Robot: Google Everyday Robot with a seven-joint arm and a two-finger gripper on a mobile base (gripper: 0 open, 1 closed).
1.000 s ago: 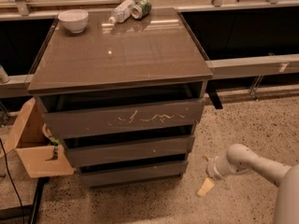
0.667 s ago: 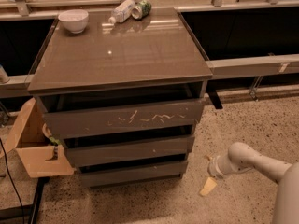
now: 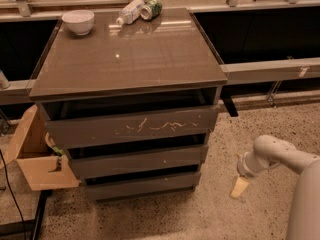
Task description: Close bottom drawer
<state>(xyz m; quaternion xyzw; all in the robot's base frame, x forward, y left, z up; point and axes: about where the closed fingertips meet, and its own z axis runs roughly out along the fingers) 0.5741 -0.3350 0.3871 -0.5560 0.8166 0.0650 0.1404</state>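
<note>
The bottom drawer is the lowest, narrowest dark grey-brown front of the cabinet, with a dark gap above it. Above it sit the medium front and the largest front with pale scratches. My gripper hangs low over the speckled floor, to the right of the cabinet and level with the bottom drawer, apart from it. Its pale yellow fingertip points down-left. The white arm comes in from the lower right.
A white bowl, a plastic bottle and a green can lie on the cabinet top. An open cardboard box stands at the cabinet's left. A metal rail runs behind.
The gripper has shifted up and to the right; the drawers have not moved.
</note>
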